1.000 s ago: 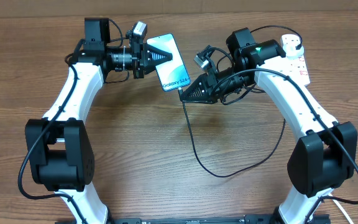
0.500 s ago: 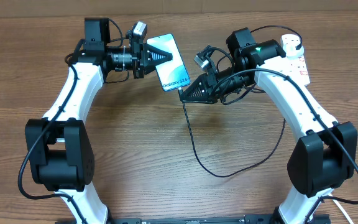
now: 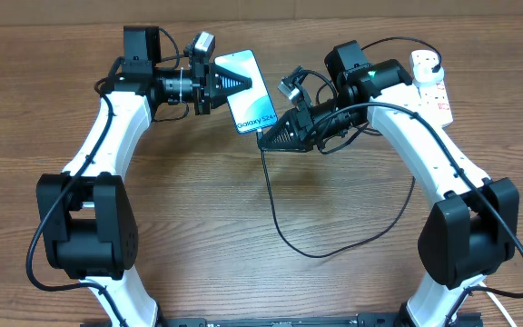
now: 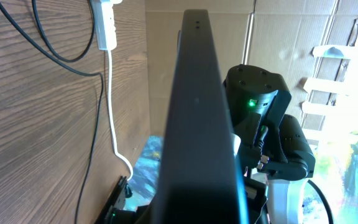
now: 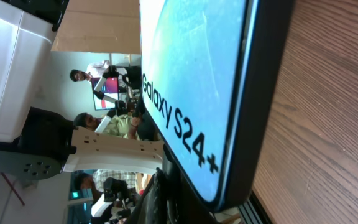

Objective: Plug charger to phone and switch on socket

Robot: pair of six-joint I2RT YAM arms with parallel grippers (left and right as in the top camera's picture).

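My left gripper [image 3: 228,82] is shut on the top end of the phone [image 3: 252,95] and holds it tilted above the table. The phone's blue screen reads "Galaxy S24+" in the right wrist view [image 5: 191,81], and its dark edge fills the left wrist view [image 4: 197,124]. My right gripper [image 3: 267,138] is shut on the connector end of the charger [image 3: 280,213] and sits right at the phone's bottom edge. I cannot see whether the tip is in the port. The black cable loops down across the table and back up right towards the socket [image 3: 431,80].
The socket's thick white cord [image 4: 112,106] runs along the table in the left wrist view. The charger cable's loop [image 3: 320,255] lies on the wood between the two arms. Cardboard lines the far table edge [image 3: 334,7].
My right gripper has moved slightly left and closer to the phone's bottom edge, pulling the cable loop left. The left arm and phone have held still.
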